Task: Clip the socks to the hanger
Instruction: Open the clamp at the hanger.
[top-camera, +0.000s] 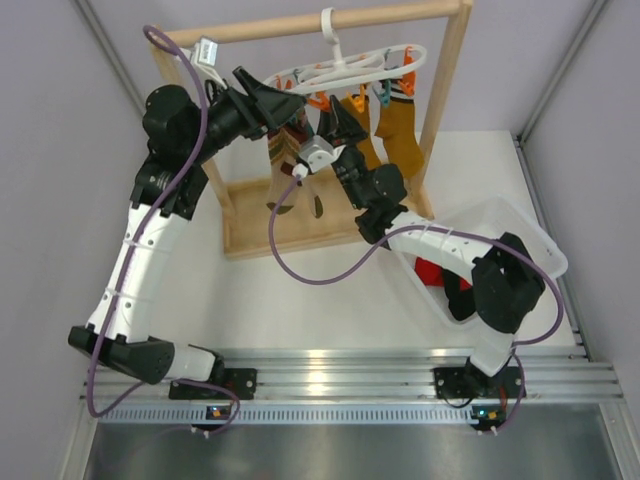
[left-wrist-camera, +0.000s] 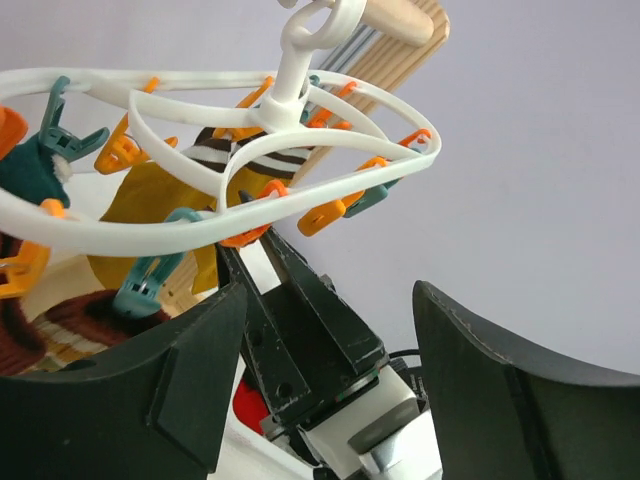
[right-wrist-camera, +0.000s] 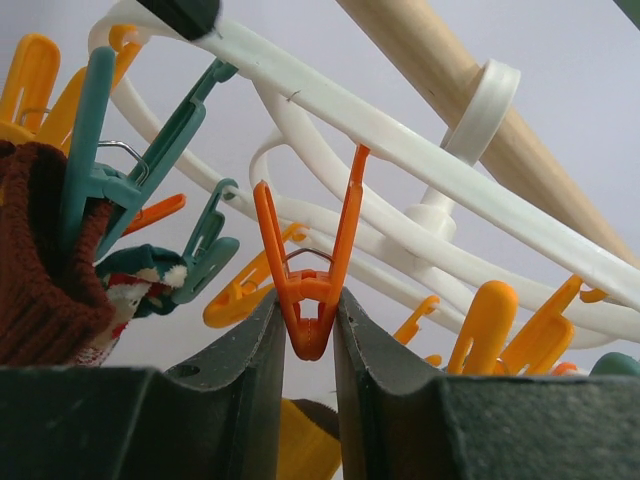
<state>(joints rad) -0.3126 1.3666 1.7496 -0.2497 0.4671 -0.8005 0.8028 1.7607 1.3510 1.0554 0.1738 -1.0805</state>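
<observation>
Up at the left end of the wooden rack (top-camera: 445, 100), the left hand (left-wrist-camera: 330, 300) sits just under the hanger (right-wrist-camera: 400, 140), fingers spread wide with nothing between them. Further right, the right hand (right-wrist-camera: 308, 325) is closed on the lower end of one orange clip (right-wrist-camera: 305, 285), holding it steady beneath the white ring. No sock shows at that clip. Rightmost, the task's socks lie in the white bin (top-camera: 520, 235) on the worktop (top-camera: 300, 300), a red sock (top-camera: 430, 270) and a black sock (top-camera: 460, 295), well apart from the hanger. The step looks like readying a clip, not yet clipping. Next, I judge, a sock must be fetched from the bin and its cuff brought to the clip's mouth while the clip's upper arms are squeezed together.
</observation>
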